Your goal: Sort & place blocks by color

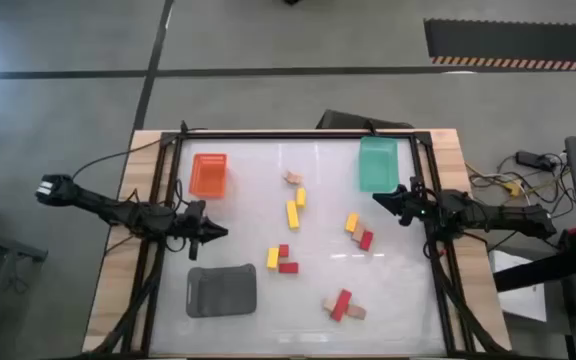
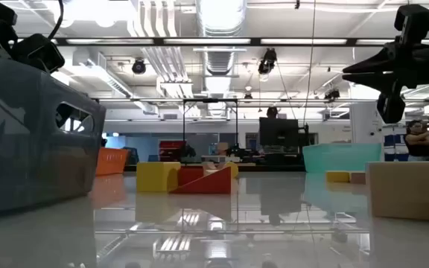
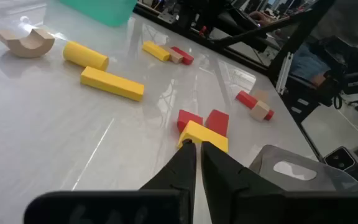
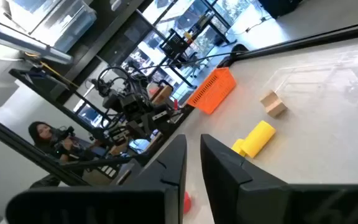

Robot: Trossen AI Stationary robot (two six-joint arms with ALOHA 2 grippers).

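On a glossy white table (image 1: 298, 320) ringed by a dark frame, about a dozen small blocks lie loose and unsorted while three trays wait along the edges: an orange tray (image 1: 209, 174) at the far left, a green tray (image 1: 377, 164) at the far right and a grey tray (image 1: 221, 290) near the front. None of the trays appears to hold a block, which suggests the sorting has yet to begin. The blocks sit in scattered knots between the trays: two yellow blocks (image 1: 295, 208) near the middle, a yellow-and-red cluster (image 1: 281, 260) just ahead of the left arm, another mixed group (image 1: 358, 230) close to the right arm, and a red-and-tan group (image 1: 342, 304) toward the front edge. The left gripper (image 1: 218, 234) hovers beside the grey tray, fingers pinched together and empty, aimed toward the yellow-and-red cluster, probably its first target. The right gripper (image 1: 380, 198) hangs just below the green tray, likewise closed on nothing, apparently parked clear of the blocks. A person is visible in the room beyond.
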